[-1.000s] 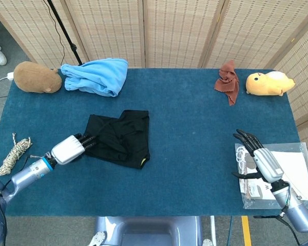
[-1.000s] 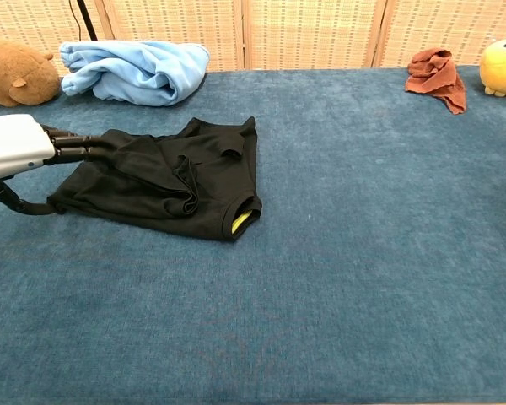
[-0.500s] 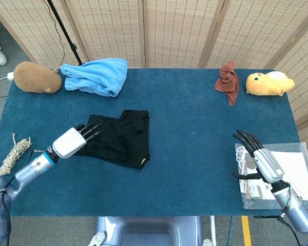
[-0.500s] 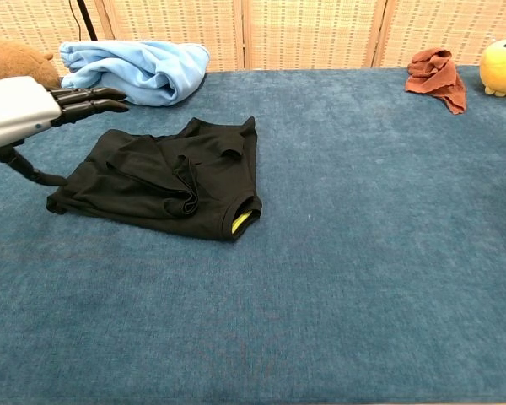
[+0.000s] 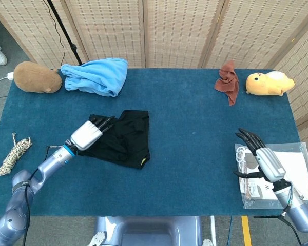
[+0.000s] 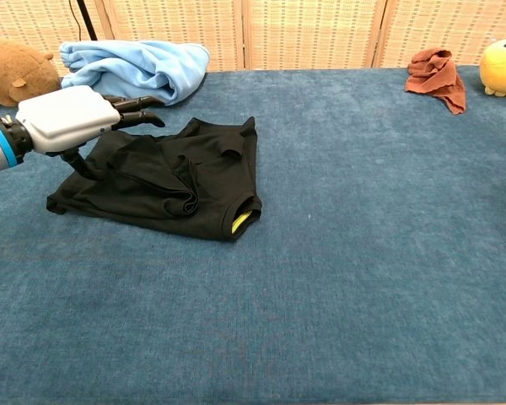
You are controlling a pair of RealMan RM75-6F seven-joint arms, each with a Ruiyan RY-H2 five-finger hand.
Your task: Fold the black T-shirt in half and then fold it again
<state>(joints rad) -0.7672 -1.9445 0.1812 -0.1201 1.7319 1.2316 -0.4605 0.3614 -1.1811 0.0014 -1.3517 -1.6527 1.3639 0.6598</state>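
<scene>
The black T-shirt [image 5: 121, 138] lies left of centre on the table [image 5: 195, 169], already doubled into a compact but rumpled packet, with a ridge of bunched cloth across its middle and a yellow label showing at its near right corner. Judged from that shape, the folds look made and the step in hand is tidying — or one last fold, if the packet counts as only halved.

The left hand [image 5: 88, 134] hovers over the packet's left part, fingers stretched out toward the far side and slightly apart, holding nothing; in the chest view its thumb points down to the cloth, though whether it touches I cannot tell. The right hand [image 5: 262, 159] rests at the right edge over a clear plastic bag [image 5: 297, 179], fingers extended and apart, empty.

The next move calls for the left hand to come down flat and smooth the bunched ridge, or to take the left edge and carry it rightward — with care not to drag the whole packet on the cloth-covered table.

A second ago the left hand sat low at the shirt's left edge, fingertips on the fabric; since then it has moved right and farther in, above the garment. The shirt's outline looks almost unchanged, and the right hand has barely shifted.
</scene>
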